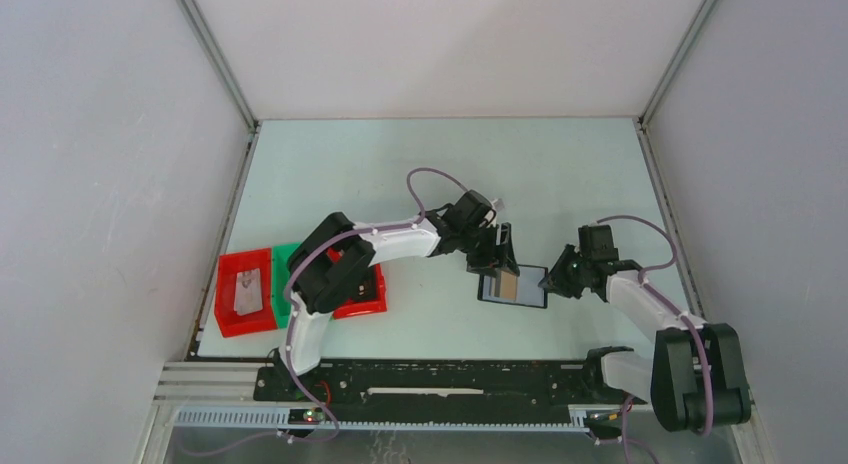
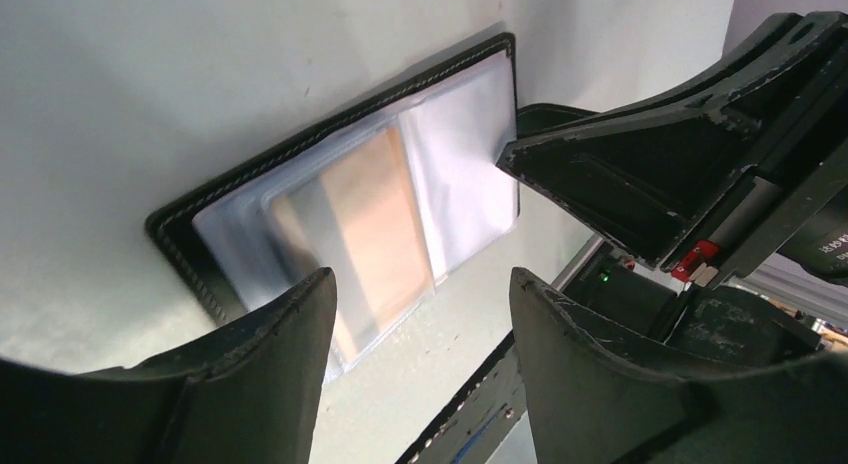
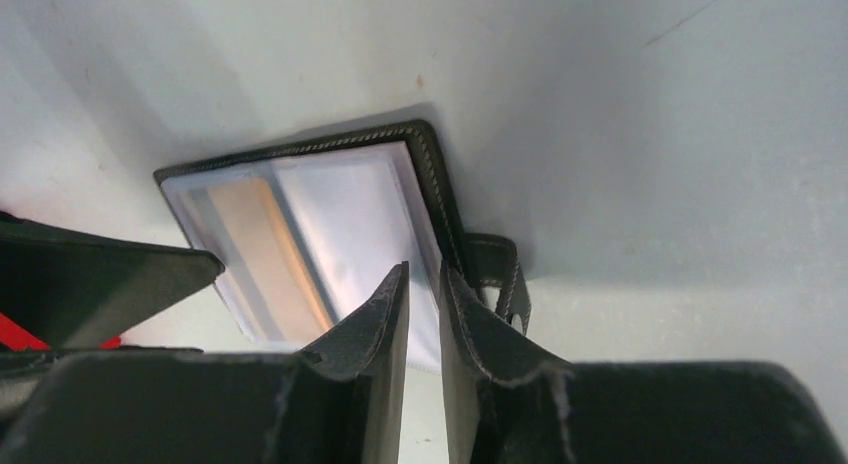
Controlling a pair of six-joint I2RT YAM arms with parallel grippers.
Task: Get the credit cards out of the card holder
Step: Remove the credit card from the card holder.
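The card holder (image 1: pixel 513 286) lies open and flat on the table, black with clear sleeves (image 2: pixel 460 154). A tan credit card (image 2: pixel 372 224) sits inside a sleeve, with a pale grey one beside it (image 2: pixel 310 224); the tan card (image 3: pixel 262 249) also shows in the right wrist view. My left gripper (image 1: pixel 497 252) hovers over the holder's far-left part, its jaws wide open (image 2: pixel 418 284) with nothing between them. My right gripper (image 1: pixel 556 276) sits tip-down at the holder's right edge, over the sleeve (image 3: pixel 424 274), its fingers only a narrow slit apart with nothing in the gap.
Red trays (image 1: pixel 245 296) (image 1: pixel 367 294) and a green tray (image 1: pixel 284 274) stand at the near left, partly under the left arm. A black rail (image 1: pixel 420 379) runs along the table's near edge. The holder's closing strap (image 3: pixel 503 274) sticks out to its right.
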